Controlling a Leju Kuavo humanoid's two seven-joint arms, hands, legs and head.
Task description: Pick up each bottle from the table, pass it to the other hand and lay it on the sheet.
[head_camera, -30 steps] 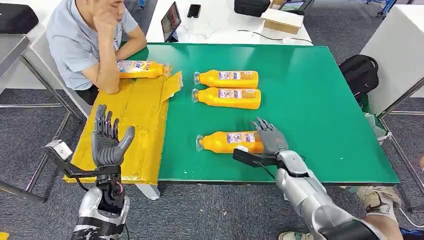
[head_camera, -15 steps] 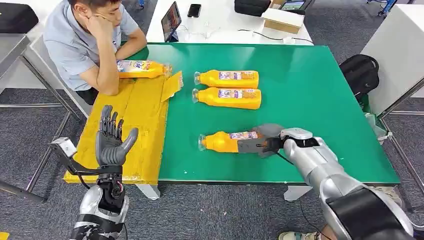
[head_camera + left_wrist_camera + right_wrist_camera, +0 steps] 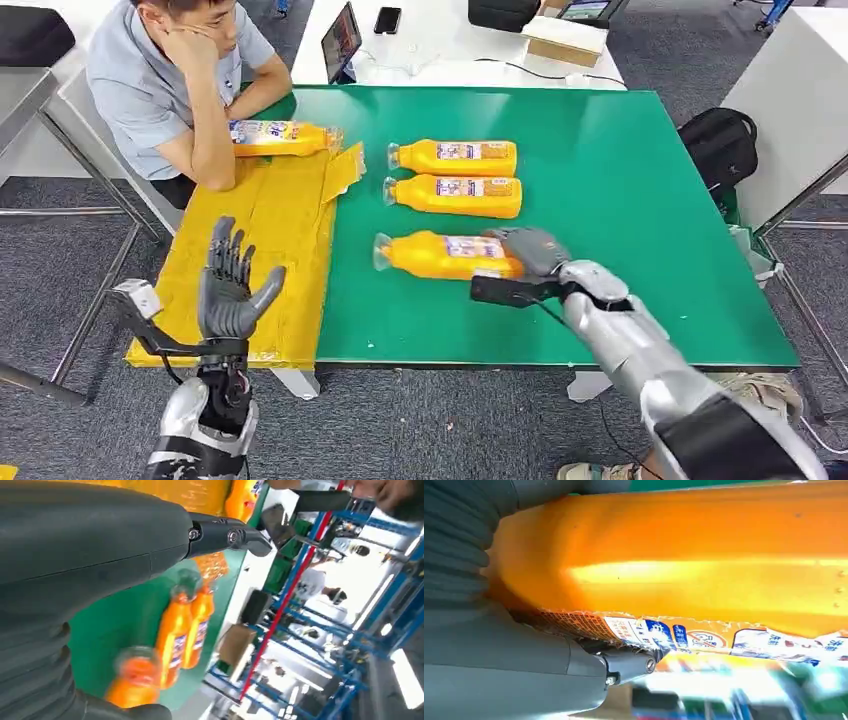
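So the right hand (image 3: 530, 252) is wrapping its fingers (image 3: 512, 238) over the base end of an orange detergent bottle (image 3: 445, 256), clamping it, with the silver forearm reaching in low across the near part of the green table (image 3: 640, 200). The bottle is lying sideways, its cap end pointing away from the fingers toward the yellow sheet (image 3: 270, 230); can't tell if it's touching the table or riding just above it. Just beyond those fingers, two more bottles (image 3: 455, 177) are lying side by side on the green. The left hand (image 3: 232, 285) is standing upright over the near end of the sheet, palm turned toward the table, fingers spread apart and holding nothing. Well past its fingertips, a fourth bottle (image 3: 278, 136) is lying at the far edge of the sheet, right beside the forearm of a seated person (image 3: 170, 80).
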